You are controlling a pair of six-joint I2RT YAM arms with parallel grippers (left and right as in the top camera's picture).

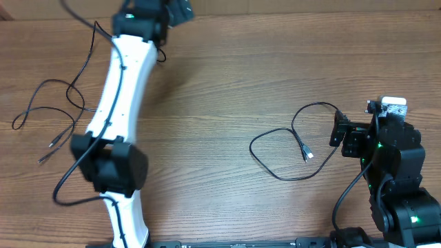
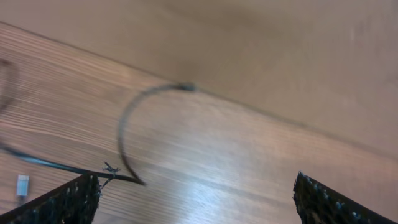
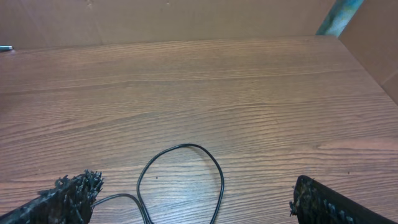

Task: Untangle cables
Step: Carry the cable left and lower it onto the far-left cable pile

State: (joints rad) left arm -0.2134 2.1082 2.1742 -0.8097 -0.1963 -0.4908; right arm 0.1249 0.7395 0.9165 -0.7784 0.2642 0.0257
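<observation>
One looped cable (image 1: 302, 146) lies just ahead of the right pincer (image 3: 196, 190), its long axis running sideways across the table toward the fingers, with its plugs (image 1: 307, 156) inside the loop; that pincer is spread wide and grips nothing; a second cluster of cords (image 1: 69, 87), count unclear, sprawls beside the white left arm (image 1: 124, 76); one curved strand (image 2: 124, 118) lies ahead of the left pincer (image 2: 196, 190), which is likewise spread and empty; bare wooden table (image 1: 220, 76) lies beneath.

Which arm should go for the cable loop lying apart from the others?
Right. The right claw is open with the cable loop just ahead of it, and the overhead view shows the loop close beside it. The left claw, also open, is far off on the other side, near another cable.
</observation>
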